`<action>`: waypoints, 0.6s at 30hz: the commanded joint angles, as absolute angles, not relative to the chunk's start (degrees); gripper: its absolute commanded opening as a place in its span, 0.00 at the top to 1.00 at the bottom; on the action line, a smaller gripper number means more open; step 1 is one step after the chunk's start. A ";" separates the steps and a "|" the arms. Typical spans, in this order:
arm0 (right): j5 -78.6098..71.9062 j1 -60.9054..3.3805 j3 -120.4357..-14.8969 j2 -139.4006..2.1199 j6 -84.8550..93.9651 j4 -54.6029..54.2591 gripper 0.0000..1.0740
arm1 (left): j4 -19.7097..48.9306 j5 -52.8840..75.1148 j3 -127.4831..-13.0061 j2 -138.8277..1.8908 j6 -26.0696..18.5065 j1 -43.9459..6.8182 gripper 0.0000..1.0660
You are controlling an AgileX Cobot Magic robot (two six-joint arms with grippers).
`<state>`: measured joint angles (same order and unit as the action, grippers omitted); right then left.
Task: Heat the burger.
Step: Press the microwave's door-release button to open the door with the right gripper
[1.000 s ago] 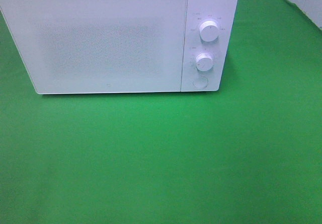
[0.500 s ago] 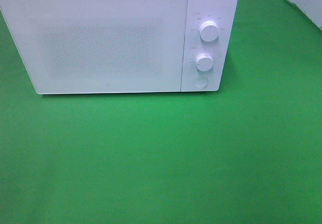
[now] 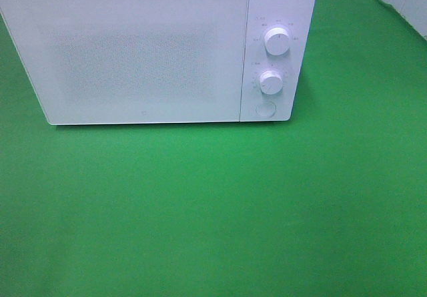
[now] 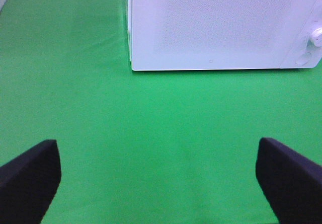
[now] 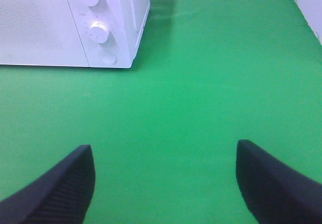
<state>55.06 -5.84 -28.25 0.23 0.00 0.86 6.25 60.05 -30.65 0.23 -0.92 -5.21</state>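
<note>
Microwave (image 3: 157,53) door closed, frosted, inside unreadable. Boxy white shell, two round knobs (image 3: 276,41). Smooth green cloth (image 3: 213,210). Left gripper (image 4: 158,183) and right gripper (image 5: 163,183) spread, empty.

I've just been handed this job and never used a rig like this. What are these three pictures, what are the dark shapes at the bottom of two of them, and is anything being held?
The robot has two arms, each ending in a two-fingered gripper. One picture comes from a camera mounted high, looking down on a green cloth with a white microwave standing on it, door shut, two dials and a round button on its right panel. Neither arm shows in that view.

The other two come from cameras on the wrists. The dark shapes are fingers: the left gripper faces the microwave's door, the right gripper faces the dial side. Both stand open over bare cloth and hold nothing.

No burger shows in any view.
</note>
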 commanded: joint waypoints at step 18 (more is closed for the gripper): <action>42.17 -5.44 -30.77 -16.10 0.00 0.92 0.29 | 6.30 59.53 -30.54 1.20 -0.86 -5.21 0.08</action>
